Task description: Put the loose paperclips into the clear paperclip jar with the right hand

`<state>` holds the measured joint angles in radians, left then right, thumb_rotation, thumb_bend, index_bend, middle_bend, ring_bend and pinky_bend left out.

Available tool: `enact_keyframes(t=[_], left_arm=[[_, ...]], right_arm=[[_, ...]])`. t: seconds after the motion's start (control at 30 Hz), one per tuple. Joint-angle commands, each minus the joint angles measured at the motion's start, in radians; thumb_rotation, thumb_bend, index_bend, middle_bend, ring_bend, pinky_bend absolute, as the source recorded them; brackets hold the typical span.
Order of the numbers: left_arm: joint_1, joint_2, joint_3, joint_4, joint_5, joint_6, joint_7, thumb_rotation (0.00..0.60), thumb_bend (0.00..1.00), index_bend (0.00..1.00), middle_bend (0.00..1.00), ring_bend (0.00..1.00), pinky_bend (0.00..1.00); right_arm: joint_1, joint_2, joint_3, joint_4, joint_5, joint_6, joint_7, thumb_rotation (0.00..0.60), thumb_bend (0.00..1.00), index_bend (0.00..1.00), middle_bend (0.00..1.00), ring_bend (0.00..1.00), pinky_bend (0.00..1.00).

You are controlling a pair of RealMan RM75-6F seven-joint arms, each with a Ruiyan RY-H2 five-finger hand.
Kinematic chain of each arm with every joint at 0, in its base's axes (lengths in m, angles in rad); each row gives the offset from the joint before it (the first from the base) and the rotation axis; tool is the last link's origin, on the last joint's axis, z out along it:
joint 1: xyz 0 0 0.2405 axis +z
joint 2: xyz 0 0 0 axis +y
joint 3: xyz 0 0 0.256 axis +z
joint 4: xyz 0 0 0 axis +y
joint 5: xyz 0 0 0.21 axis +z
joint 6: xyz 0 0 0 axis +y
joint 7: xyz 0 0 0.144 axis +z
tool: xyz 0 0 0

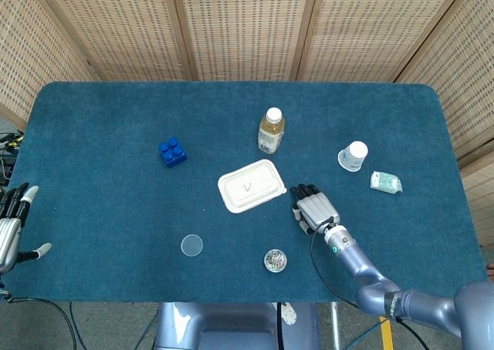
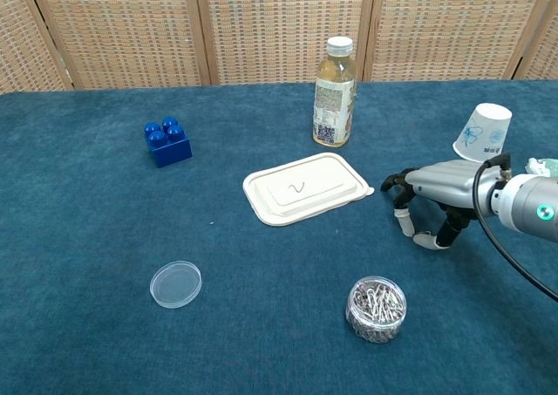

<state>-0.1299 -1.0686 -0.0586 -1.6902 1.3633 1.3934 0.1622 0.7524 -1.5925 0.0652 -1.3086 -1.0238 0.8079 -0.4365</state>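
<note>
The clear paperclip jar [image 1: 275, 260] [image 2: 377, 309] stands lidless near the table's front edge, filled with clips. One loose paperclip [image 1: 247, 186] [image 2: 297, 187] lies on the white tray [image 1: 231, 199] [image 2: 261, 199]. My right hand [image 1: 314, 209] [image 2: 434, 193] hovers palm down just right of the tray and behind the jar. Its fingers arch downward, thumb and index tips close together, and I see nothing held in them. My left hand [image 1: 11, 225] rests at the far left edge with its fingers spread, holding nothing.
The jar's round clear lid [image 1: 191, 246] [image 2: 175, 283] lies front left. A blue block [image 1: 172, 151] [image 2: 167, 142], a juice bottle [image 1: 270, 130] [image 2: 335, 91], a tipped paper cup [image 1: 353, 155] [image 2: 481, 130] and a small green packet [image 1: 385, 182] also sit on the blue table.
</note>
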Motion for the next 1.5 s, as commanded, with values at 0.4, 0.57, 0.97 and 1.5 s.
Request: enact_keyframes(t=[0.4,0.57,0.97,1.5], left_arm=[[0.001,0.001,0.001,-0.001,0.002,0.002,-0.001,0.600,0.00,0.00,0.00,0.00,0.00],[0.001,0.000,0.001,-0.001,0.003,0.003,-0.001,0.600,0.00,0.00,0.00,0.00,0.00],[0.001,0.000,0.002,-0.001,0.004,0.003,0.002,0.600,0.00,0.00,0.00,0.00,0.00],[0.000,-0.002,0.004,0.001,0.006,0.001,0.004,0.600,0.00,0.00,0.00,0.00,0.00]], right_arm=[[-0.010,0.007,0.001,0.003,-0.022,0.011,0.016,0.600,0.42,0.66,0.09,0.00,0.09],[-0.013,0.024,0.006,-0.022,-0.041,0.026,0.022,0.600,0.42,0.66,0.09,0.00,0.09],[-0.016,0.106,0.010,-0.190,-0.142,0.074,0.042,0.600,0.42,0.67,0.09,0.00,0.09],[0.006,0.169,-0.042,-0.465,-0.280,0.054,0.011,0.600,0.42,0.67,0.10,0.00,0.09]])
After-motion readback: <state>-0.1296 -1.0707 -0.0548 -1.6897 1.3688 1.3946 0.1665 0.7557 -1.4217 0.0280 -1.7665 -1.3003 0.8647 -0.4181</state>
